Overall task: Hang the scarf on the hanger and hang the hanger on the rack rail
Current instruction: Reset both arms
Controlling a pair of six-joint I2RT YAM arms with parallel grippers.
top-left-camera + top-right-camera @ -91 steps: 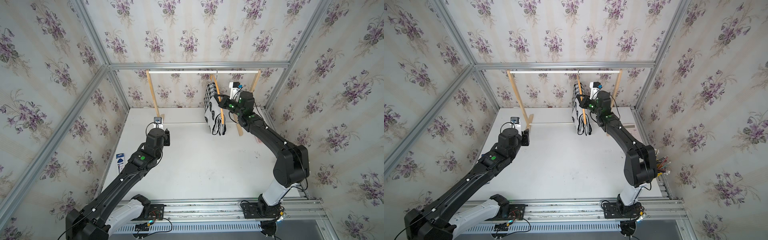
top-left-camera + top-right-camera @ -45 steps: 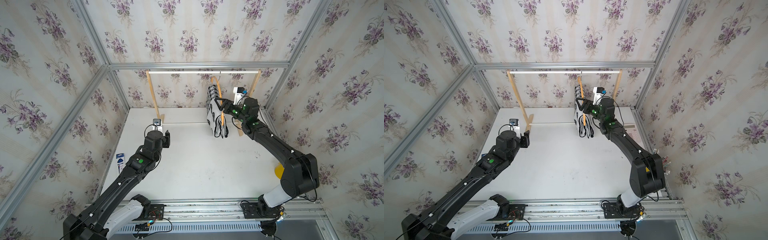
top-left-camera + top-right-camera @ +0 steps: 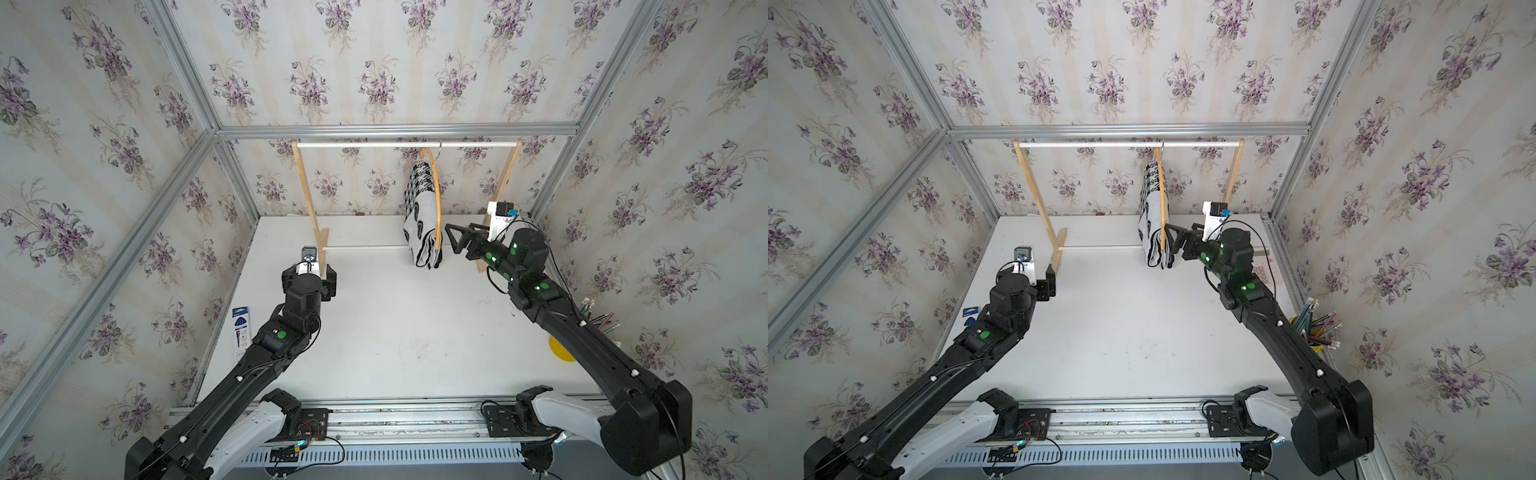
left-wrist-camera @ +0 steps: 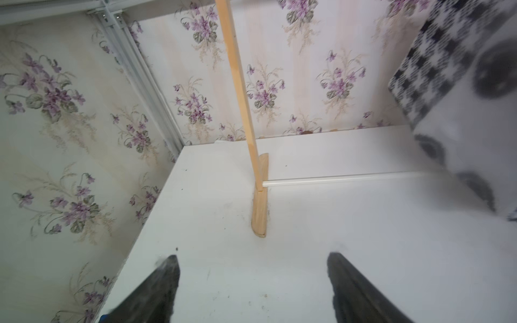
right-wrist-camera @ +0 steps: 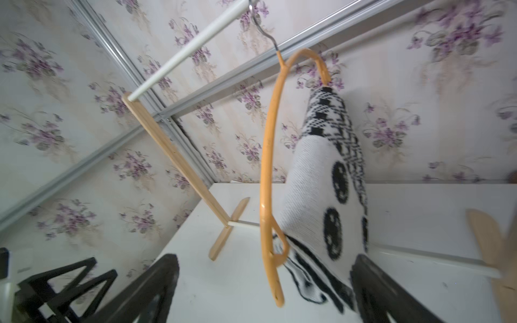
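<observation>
Hanging from the rack's top rod (image 3: 365, 144), the hanger (image 3: 435, 199) carries the draped scarf (image 3: 420, 216). The right gripper (image 3: 454, 240) sits just beside them, jaws wide and empty; the left gripper (image 4: 253, 282) is also wide and well apart. A careless retreat could snag the cloth and drag it off.

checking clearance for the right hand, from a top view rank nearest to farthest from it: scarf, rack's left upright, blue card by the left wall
1. The scarf, just beside the open right hand.
2. The rack's left upright, across the table.
3. The blue card, against the left wall.
</observation>
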